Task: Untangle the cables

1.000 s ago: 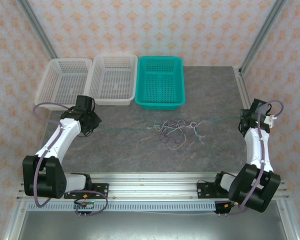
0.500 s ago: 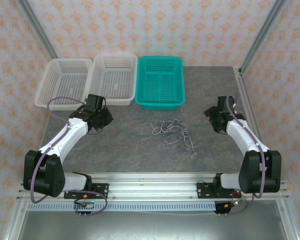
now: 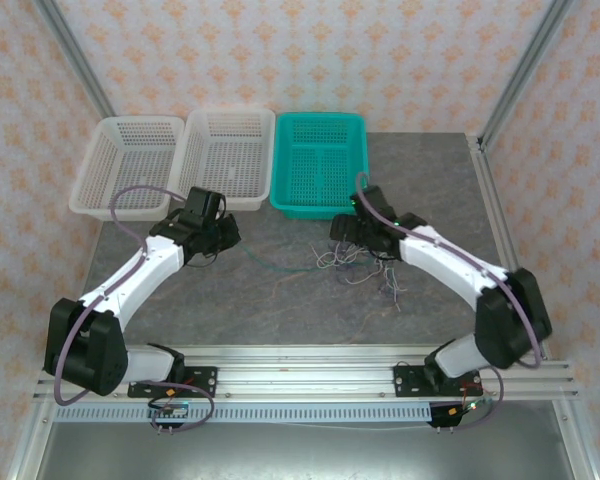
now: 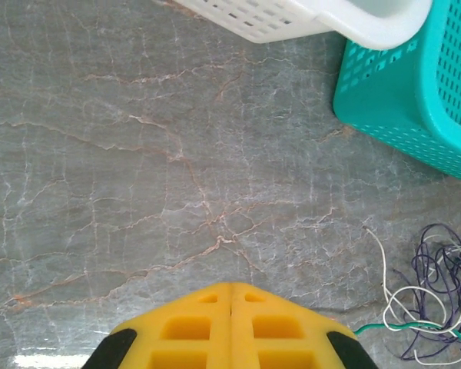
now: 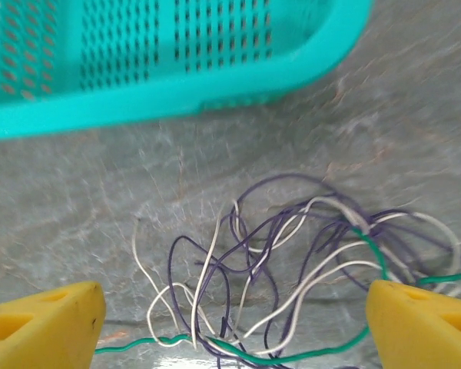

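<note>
Left gripper (image 4: pixel 230 330) first: fingers pressed shut, seemingly pinching the green cable (image 4: pixel 369 329). That strand runs rightward across the table (image 4: pixel 138 192) into the cables (image 5: pixel 292 254), 1 knot of green, purple and whitish strands just in front of the teal basket (image 5: pixel 177 96). Right gripper (image 5: pixel 230 311) hovers directly over the knot, jaws spread wide and empty, clearly the nearer arm.

A teal perforated plastic basket (image 3: pixel 318 117) is set on a grey marbled tabletop (image 3: pixel 430 190). Two white perforated plastic baskets (image 3: pixel 230 112) are lined up beside it.
</note>
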